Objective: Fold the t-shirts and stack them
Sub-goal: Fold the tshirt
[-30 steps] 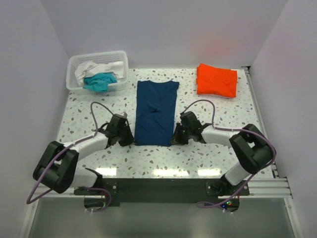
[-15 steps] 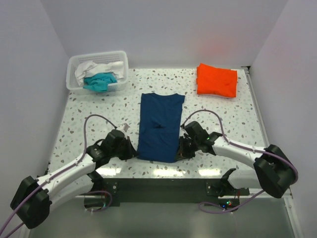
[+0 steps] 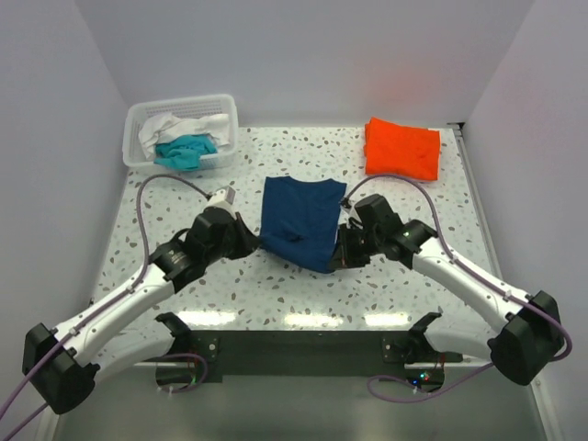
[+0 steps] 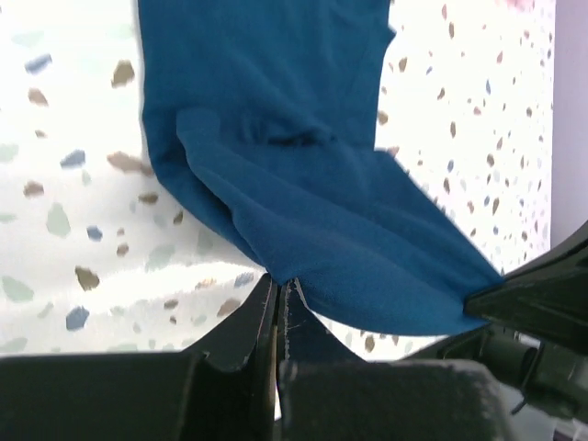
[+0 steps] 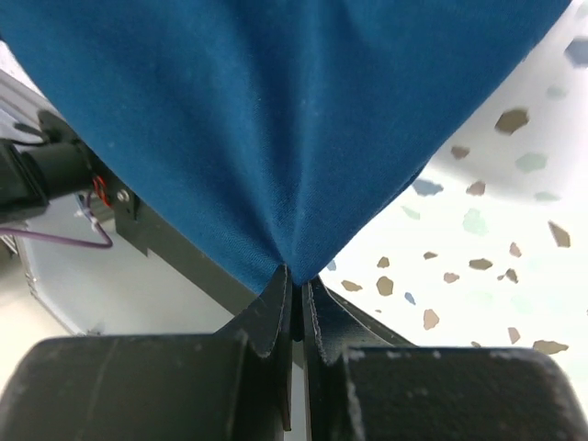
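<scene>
The navy blue t-shirt lies in the middle of the table, its near end lifted off the surface. My left gripper is shut on its near left corner, and the cloth hangs from the closed jaws in the left wrist view. My right gripper is shut on its near right corner, and the cloth spreads out from the closed jaws in the right wrist view. The folded orange t-shirt sits at the back right. The teal t-shirt and the white t-shirt lie in the basket.
A white slatted plastic basket stands at the back left corner. A metal rail runs along the table's right edge. White walls close in the back and both sides.
Both grippers have lifted the shirt's near end and carried it away from me, toward the collar. The near half now hangs raised between them instead of lying flat.
</scene>
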